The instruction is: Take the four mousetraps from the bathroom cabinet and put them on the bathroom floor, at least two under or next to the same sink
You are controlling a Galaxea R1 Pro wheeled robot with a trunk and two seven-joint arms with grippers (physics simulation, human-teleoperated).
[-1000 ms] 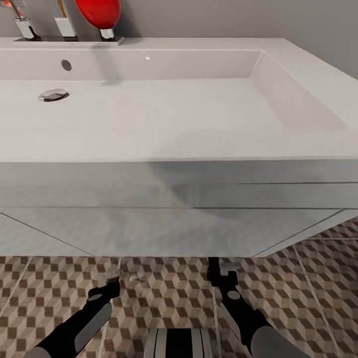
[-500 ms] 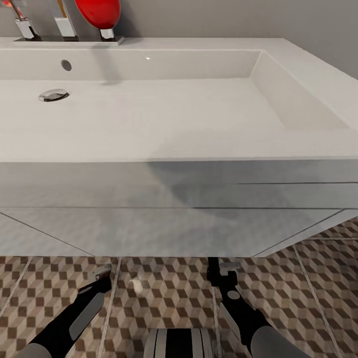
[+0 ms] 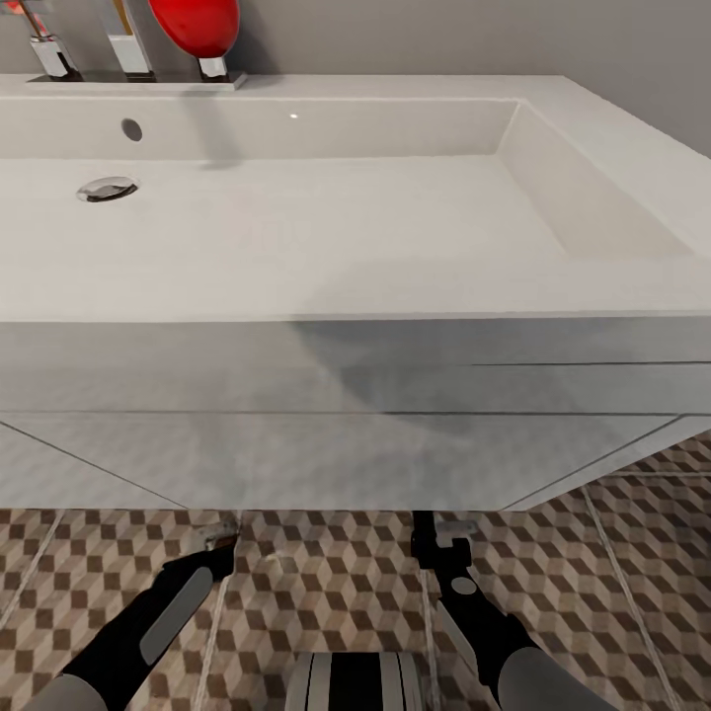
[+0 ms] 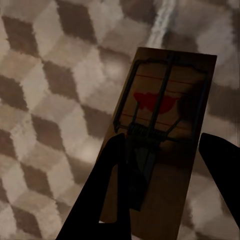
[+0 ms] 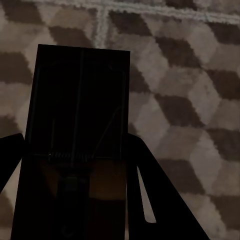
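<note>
Both arms reach low in front of the bathroom sink [image 3: 296, 247], each holding 1 mousetrap over the bathroom floor [image 3: 326, 583] by the vanity's front edge. The left end effector [image 4: 160, 165] is clamped on a mousetrap [image 4: 165, 115], the right end effector [image 5: 75, 165] on another mousetrap [image 5: 80, 110]. Lower each flat onto the tiles, close beside the vanity, before releasing, so neither flips or skids.

Head camera overlooks sink [image 3: 296, 217]; both wrist cameras, seemingly close, face floor [image 4: 45, 100].

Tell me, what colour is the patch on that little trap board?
Red, on the brown mousetrap; the left wrist view shows it best.
</note>
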